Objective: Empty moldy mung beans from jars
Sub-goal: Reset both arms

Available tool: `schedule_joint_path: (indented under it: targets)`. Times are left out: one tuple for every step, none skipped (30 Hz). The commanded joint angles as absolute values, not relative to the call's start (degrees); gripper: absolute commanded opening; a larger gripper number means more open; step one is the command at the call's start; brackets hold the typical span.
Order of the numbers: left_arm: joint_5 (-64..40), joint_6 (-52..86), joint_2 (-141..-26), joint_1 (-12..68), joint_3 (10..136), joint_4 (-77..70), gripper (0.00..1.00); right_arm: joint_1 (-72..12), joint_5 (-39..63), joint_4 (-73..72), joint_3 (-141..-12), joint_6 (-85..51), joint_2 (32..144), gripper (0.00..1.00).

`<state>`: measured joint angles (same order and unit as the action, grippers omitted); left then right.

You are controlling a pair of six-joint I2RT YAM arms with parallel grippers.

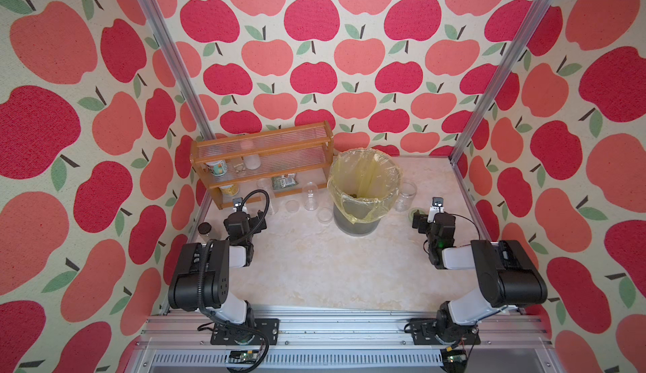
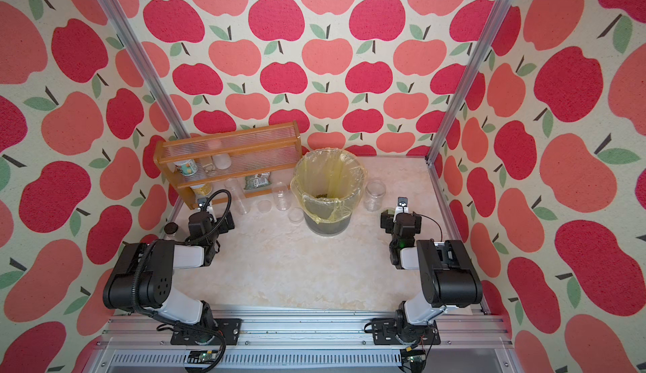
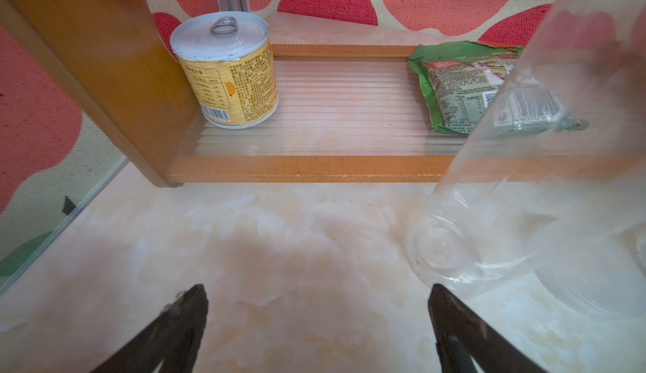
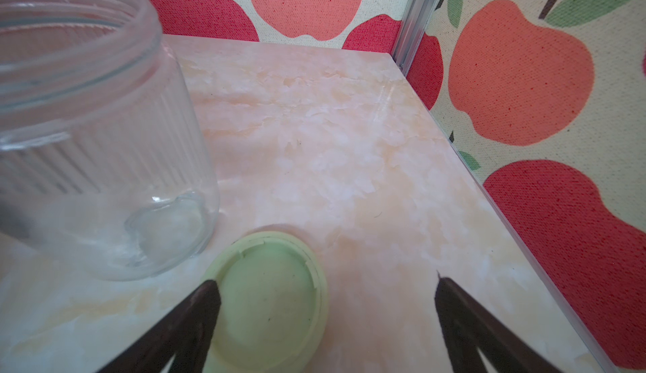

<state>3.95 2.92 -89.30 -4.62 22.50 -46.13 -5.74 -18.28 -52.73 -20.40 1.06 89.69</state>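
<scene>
The left pincer, released and empty, has the tall jar just beside one finger. The right pincer, likewise released, has the green lid beneath one finger, with the wide jar near. Mid-frame in a top view, beans lie in the bin.

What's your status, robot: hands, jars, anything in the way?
Left gripper, right gripper open, empty. Tall jar, short jar, wide jar empty, uncapped. Beans in bin. Green lid by right gripper, nothing blocking.
</scene>
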Motion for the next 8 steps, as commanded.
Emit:
schedule_joint_path:
  targets:
    - [2.83, 1.6, -89.89, -4.59, 23.55, -47.28, 1.0, -5.97, -18.1, -53.14, -21.28, 1.73, 89.04, 0.99]
    - [2.82, 1.58, -89.88, -4.65, 23.62, -47.29, 1.0, -5.89, -18.11, -53.17, -21.34, 1.76, 89.05, 0.99]
    - [2.9, 1.58, -89.89, -4.57, 23.56, -47.29, 1.0, -5.93, -16.88, -53.13, -21.31, 2.24, 89.03, 0.99]
    - [2.9, 1.58, -89.91, -4.58, 23.57, -47.29, 1.0, -5.93, -14.32, -52.59, -21.51, 3.15, 89.1, 0.99]
    - [2.9, 1.58, -89.91, -4.64, 23.63, -47.29, 1.0, -5.9, -10.93, -52.01, -21.78, 4.14, 89.04, 0.99]
    - [2.9, 1.58, -89.84, -4.59, 23.56, -47.29, 1.0, -5.64, -9.47, -51.85, -21.59, 4.29, 88.78, 0.99]
    - [2.83, 1.58, -89.9, -4.57, 23.56, -47.29, 1.0, -5.46, -9.33, -51.84, -21.62, 4.26, 88.89, 0.99]
    - [2.81, 1.58, -89.9, -4.57, 23.55, -47.29, 1.0, -5.38, -8.95, -51.69, -21.76, 4.23, 88.91, 0.99]
